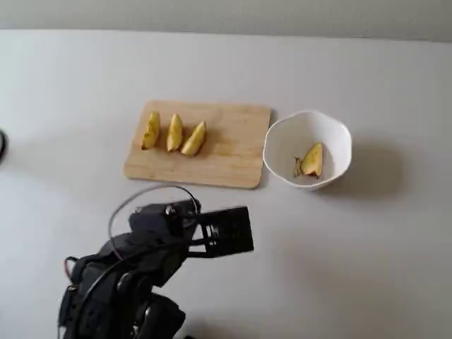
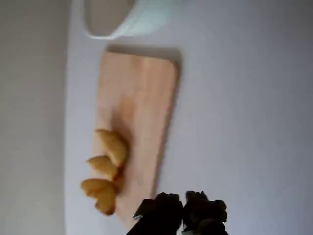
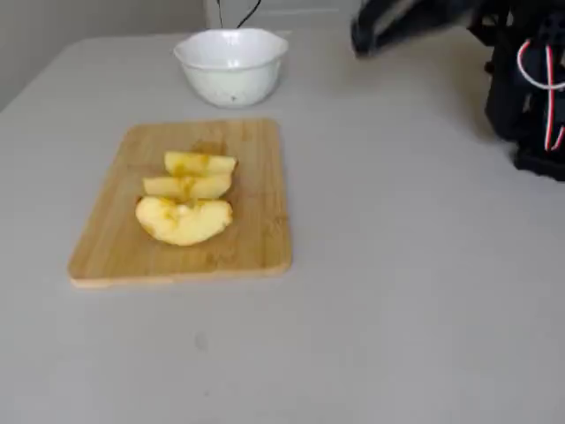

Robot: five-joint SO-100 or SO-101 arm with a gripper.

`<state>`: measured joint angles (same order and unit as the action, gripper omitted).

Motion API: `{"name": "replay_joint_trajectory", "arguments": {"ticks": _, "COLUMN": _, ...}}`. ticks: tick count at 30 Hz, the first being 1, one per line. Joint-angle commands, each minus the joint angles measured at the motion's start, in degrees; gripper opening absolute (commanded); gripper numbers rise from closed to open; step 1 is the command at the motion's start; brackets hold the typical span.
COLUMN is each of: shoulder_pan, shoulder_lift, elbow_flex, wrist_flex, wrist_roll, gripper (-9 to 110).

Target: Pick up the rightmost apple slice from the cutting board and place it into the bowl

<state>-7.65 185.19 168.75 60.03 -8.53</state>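
The apple slice (image 1: 313,159), a plump pale-yellow wedge with a reddish edge, lies inside the white bowl (image 1: 340,138), just right of the cutting board (image 1: 233,152) in a fixed view. My gripper (image 1: 247,229) hangs over bare table in front of the board, well away from both, with nothing in it. In the wrist view its dark fingertips (image 2: 168,208) meet at the bottom edge, so my gripper (image 2: 183,209) reads as shut, with the board (image 2: 142,98) and bowl (image 2: 142,22) ahead. The other fixed view shows my gripper (image 3: 362,37) blurred, right of the bowl (image 3: 231,71).
Three slimmer yellow wedges (image 1: 174,133) sit in a row on the left part of the board, also seen as wedges (image 2: 105,166) and wedges (image 3: 187,199). The arm's base (image 1: 120,296) fills the lower left; its body with red wires (image 3: 530,79) stands at the right.
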Motion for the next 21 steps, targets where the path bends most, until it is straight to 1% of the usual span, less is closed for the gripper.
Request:
{"name": "replay_joint_trajectory", "arguments": {"ticks": 1, "shoulder_pan": 0.7, "shoulder_lift": 3.43, "elbow_flex": 5.1, "wrist_flex": -0.35, "wrist_roll": 5.62, "gripper": 0}}
{"name": "replay_joint_trajectory", "arguments": {"ticks": 8, "shoulder_pan": -0.44, "shoulder_lift": 3.43, "elbow_flex": 3.69, "wrist_flex": 5.54, "wrist_roll": 13.89, "gripper": 0}}
{"name": "replay_joint_trajectory", "arguments": {"ticks": 13, "shoulder_pan": -0.79, "shoulder_lift": 3.43, "elbow_flex": 3.08, "wrist_flex": 7.73, "wrist_roll": 14.06, "gripper": 0}}
{"name": "replay_joint_trajectory", "arguments": {"ticks": 21, "shoulder_pan": -1.32, "shoulder_lift": 3.34, "elbow_flex": 3.08, "wrist_flex": 7.82, "wrist_roll": 13.62, "gripper": 0}}
